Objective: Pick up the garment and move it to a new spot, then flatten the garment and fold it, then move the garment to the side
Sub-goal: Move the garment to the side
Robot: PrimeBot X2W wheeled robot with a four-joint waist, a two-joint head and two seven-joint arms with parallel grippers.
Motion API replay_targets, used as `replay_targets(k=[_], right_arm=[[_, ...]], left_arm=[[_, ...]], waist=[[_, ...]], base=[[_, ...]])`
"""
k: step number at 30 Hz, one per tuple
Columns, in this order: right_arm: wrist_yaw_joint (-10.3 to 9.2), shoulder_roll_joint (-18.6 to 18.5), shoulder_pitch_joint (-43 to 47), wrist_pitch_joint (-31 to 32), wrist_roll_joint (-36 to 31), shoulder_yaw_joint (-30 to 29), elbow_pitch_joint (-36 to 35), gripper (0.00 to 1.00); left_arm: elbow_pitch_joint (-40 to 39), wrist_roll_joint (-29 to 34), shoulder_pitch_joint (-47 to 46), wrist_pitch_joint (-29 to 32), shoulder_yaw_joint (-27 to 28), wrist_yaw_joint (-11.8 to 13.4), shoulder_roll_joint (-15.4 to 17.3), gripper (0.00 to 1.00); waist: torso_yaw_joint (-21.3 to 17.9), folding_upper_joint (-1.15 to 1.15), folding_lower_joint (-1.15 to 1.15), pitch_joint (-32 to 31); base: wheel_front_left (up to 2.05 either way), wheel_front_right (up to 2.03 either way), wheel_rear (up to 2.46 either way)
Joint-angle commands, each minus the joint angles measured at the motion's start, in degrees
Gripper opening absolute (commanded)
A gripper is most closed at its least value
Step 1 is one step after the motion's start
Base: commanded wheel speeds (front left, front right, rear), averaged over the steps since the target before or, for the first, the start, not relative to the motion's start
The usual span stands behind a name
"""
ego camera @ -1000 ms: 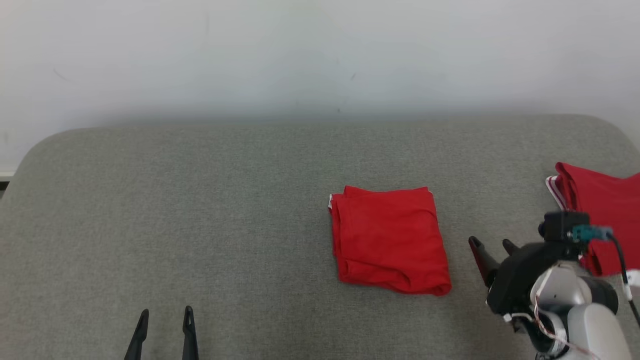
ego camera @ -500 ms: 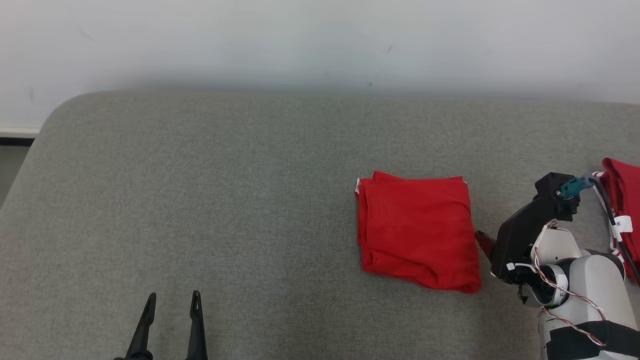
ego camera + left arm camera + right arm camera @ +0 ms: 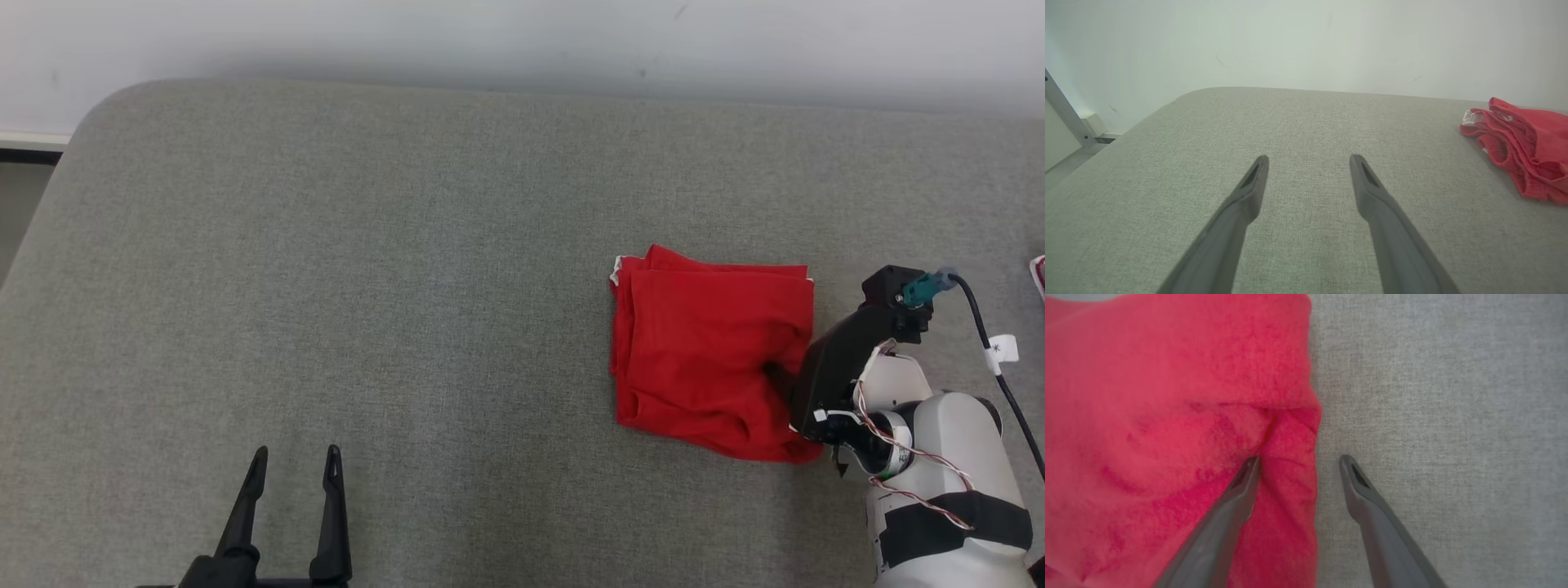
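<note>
Right wrist view: R gripper [image 3: 1299,458] fingers spread, gripping nothing, straddling 3 o'clock edge of folded red garment [image 3: 1167,396], one finger pressing the cloth. Head view: garment at 3 o'clock on grey worktop [image 3: 326,245]; L gripper [image 3: 296,453] fingers released, at 7 o'clock.

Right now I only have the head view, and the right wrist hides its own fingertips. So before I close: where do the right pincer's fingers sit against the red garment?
Observer: In the right wrist view, the right pincer is open and straddles the edge of the red garment. One finger is on the cloth, the other is over the bare grey cushion.
Operator: Is the cloth disturbed there?
Observer: Yes, a crease puckers right at the tip of the finger on the cloth, as if it presses in.
</note>
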Motion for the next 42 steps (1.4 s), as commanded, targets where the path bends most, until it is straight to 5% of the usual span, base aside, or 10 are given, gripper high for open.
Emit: replay_targets(k=[1,5,6,7,8,18,29,42], right_arm=[[-0.10,0.4,0.6,0.5,-1.2,1.0,1.9,1.00],[-0.10,0.7,1.5,1.7,-2.0,3.0,4.3,0.99],[-0.10,0.8,1.6,1.9,-2.1,3.8,4.6,0.69],[-0.10,0.8,1.7,2.0,-2.3,4.7,4.7,0.24],[-0.10,0.5,1.7,2.0,-2.4,5.6,4.8,0.00],[-0.16,-10.1,-3.1,-1.3,-0.8,16.6,1.0,0.00],[-0.12,-26.1,-12.3,2.9,6.3,33.4,-7.3,0.00],[-0.12,-38.4,-18.5,-0.8,11.4,40.4,-10.5,0.00]], left_arm=[[0.2,-0.5,-0.8,-0.1,-0.4,0.0,-0.1,1.00],[0.3,-0.8,-1.2,-0.1,-0.9,0.2,-0.1,1.00],[0.3,-0.7,-1.2,-0.1,-0.9,0.2,-0.1,1.00],[0.3,-0.8,-1.3,-0.1,-0.9,0.3,-0.1,1.00],[0.2,-0.7,-1.3,-0.1,-1.0,0.3,-0.1,1.00],[-2.1,-1.1,-2.6,-0.1,-0.8,0.6,-0.1,1.00],[-3.3,-1.4,-3.6,-0.1,-0.7,0.4,-0.1,1.00],[-3.2,0.0,-5.4,-0.1,-0.2,-0.6,0.0,1.00]], waist=[[0.6,-0.01,-0.01,0.9],[0.7,-0.01,-0.01,1.0],[0.7,-0.01,-0.01,1.0],[0.6,-0.01,-0.01,1.0],[0.5,-0.01,-0.01,1.1],[-3.2,-0.01,-0.01,1.6],[-11.2,-0.01,-0.01,2.4],[-14.9,-0.01,-0.01,5.9]], base=[[0.00,0.00,0.00],[0.00,0.00,0.00],[0.00,0.00,0.00],[0.00,0.00,0.00],[0.00,0.00,0.00],[0.00,0.00,0.00],[0.00,0.00,0.00],[0.00,0.00,0.00]])
